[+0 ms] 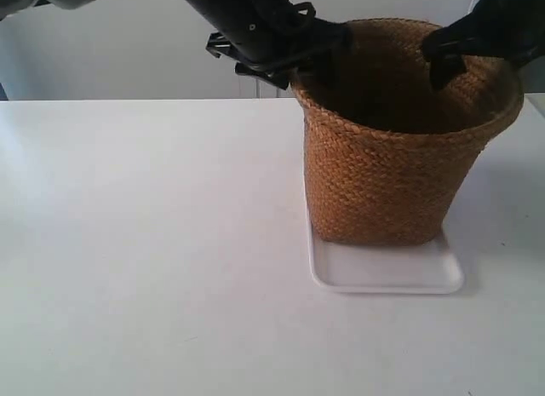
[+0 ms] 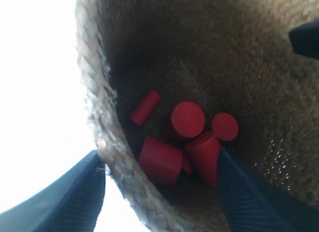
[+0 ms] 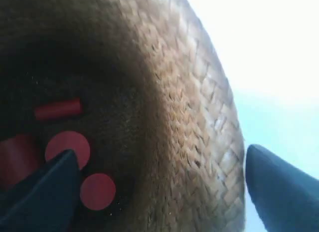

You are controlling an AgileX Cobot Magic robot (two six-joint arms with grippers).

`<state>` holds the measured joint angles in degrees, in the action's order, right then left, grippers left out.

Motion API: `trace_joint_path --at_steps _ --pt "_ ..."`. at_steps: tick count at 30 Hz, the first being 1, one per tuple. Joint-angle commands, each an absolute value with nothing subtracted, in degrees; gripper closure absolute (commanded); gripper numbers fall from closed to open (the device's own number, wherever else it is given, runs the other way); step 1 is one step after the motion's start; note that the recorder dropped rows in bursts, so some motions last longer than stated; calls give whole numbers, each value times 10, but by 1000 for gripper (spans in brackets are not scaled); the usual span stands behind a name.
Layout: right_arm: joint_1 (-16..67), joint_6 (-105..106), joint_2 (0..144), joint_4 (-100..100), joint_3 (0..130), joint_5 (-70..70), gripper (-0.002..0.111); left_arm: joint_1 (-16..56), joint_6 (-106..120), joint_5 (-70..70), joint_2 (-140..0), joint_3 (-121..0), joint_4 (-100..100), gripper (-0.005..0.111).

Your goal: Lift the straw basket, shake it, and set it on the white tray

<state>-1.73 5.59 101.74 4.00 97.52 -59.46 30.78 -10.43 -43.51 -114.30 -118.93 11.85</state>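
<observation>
Starting at the exterior view's left, the white table (image 1: 128, 243) runs bare up to the load; the arm at the exterior view's left (image 1: 255, 21) reaches in from the top edge and ends at the near-left part of the braided rim; the straw basket (image 1: 383, 175) stands upright right of centre, its squarish base seated on the white tray (image 1: 387, 272), which lies flat on the table with a strip of its surface exposed in front of the base; the arm at the exterior view's right (image 1: 494, 21) comes down to the rim on the opposite side, one dark finger dipping inside the basket. In the left wrist view the left gripper (image 2: 159, 157) straddles the rim, one finger outside against the braid and one inside, jaws spread apart with a visible gap between the inner finger and the wall; red pieces (image 2: 188, 119), cylinders and discs, lie clustered on the basket floor. In the right wrist view the right gripper (image 3: 160, 152) likewise straddles the woven wall, jaws set wide, one finger inside over the red pieces and one outside just beside the weave; no clamping is visible.
</observation>
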Motion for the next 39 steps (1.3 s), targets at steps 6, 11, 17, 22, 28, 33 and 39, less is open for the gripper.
trace_joint_path --at_steps 6,11,17,22,28,33,39 --pt "-17 53 952 46 973 -579 26 310 -103 -421 -1083 -1194 74 40" --pt "-17 39 918 42 973 -577 50 310 -107 -461 -1048 -1194 15 65" --pt "-17 92 818 -73 925 -579 108 310 -102 -536 -976 -1182 -25 106" --pt "-17 132 635 -138 766 -518 108 335 -87 -503 -835 -1069 -22 107" --pt "-17 151 383 -195 594 -471 108 403 -98 -380 -621 -800 -12 107" --pt "-17 152 326 -195 529 -474 108 407 -138 -274 -515 -581 -10 107" --pt "-17 152 326 -195 519 -476 108 407 -156 -242 -487 -538 -4 107"
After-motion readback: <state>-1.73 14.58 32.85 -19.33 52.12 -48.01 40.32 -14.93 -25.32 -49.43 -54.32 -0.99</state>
